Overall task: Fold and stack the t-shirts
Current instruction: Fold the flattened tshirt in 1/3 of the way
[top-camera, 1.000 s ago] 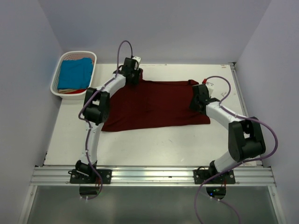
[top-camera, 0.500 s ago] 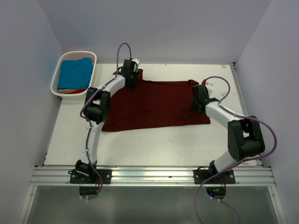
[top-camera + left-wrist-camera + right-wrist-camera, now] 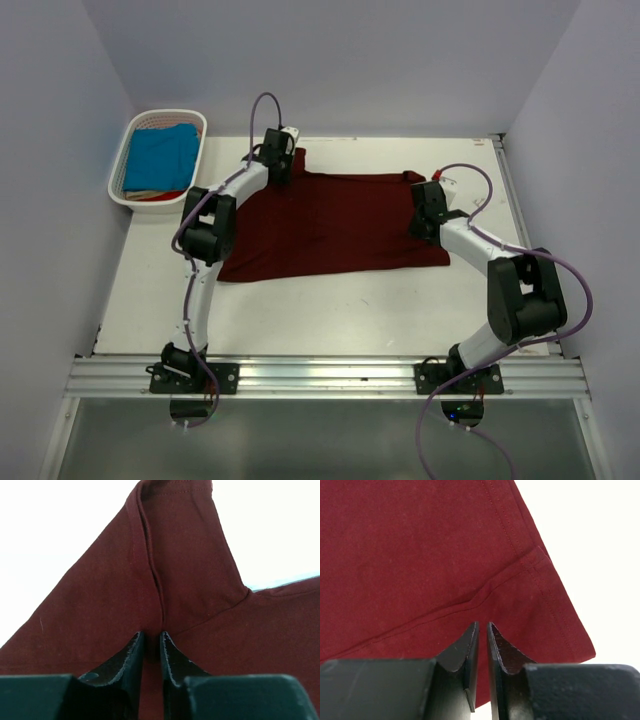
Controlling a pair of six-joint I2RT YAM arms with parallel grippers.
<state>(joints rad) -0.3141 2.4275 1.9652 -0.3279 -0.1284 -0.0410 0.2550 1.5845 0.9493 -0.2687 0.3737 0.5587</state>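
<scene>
Folding is judged barely begun. Furthest left, well apart from either pair of jaws, a white slatted plastic basket (image 3: 160,118) is seen. A bright turquoise-blue soft cloth t-shirt (image 3: 160,155) is lying in it, bunched and not yet taken out.

Next, the left gripper (image 3: 151,637) is set at the far left corner of a dark maroon soft cloth short-sleeved t-shirt (image 3: 330,225). Its jaws are clenched on a raised ridge of that cloth. A stitched seam runs straight ahead from between them, and a sleeve lies ahead and to their right.

The maroon shirt is spread on the white table (image 3: 330,310) between the two grippers. It lies mostly flat, and no finished fold can be made out from above.

At the right, the right gripper (image 3: 482,627) is pressed onto the shirt near a hemmed corner. Its jaws are drawn almost together just short of a small kink of seam, and the hem's edge lies just ahead and to their right.

Folding of both shirts and the stacking are judged left to do.
</scene>
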